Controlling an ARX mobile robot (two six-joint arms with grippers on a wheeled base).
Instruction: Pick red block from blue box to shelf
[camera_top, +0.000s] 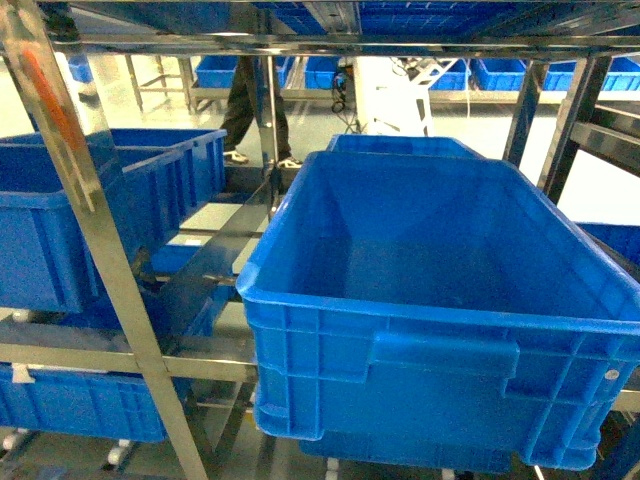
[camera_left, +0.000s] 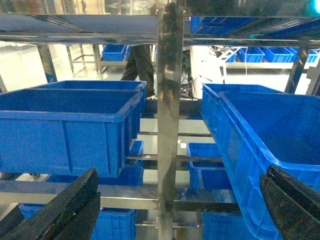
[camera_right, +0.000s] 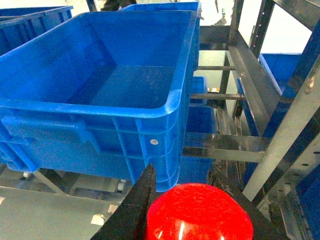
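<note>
Clamped in the right gripper (camera_right: 197, 220) — red block (camera_right: 200, 215), at six o'clock below a blue crate (camera_right: 100, 85) on the shelf (camera_right: 280, 135). Left gripper (camera_left: 180, 210) fingers apart — nothing between.

Large crate (camera_top: 440, 300) on shelf (camera_top: 90, 210), smaller crate (camera_top: 90, 210) left

The left gripper (camera_left: 170, 210) hangs with its dark fingers (camera_left: 65, 210) spread wide, nothing between them. The right gripper (camera_right: 197, 215) has its fingers (camera_right: 135, 210) closed around the red block (camera_right: 197, 212).
</note>
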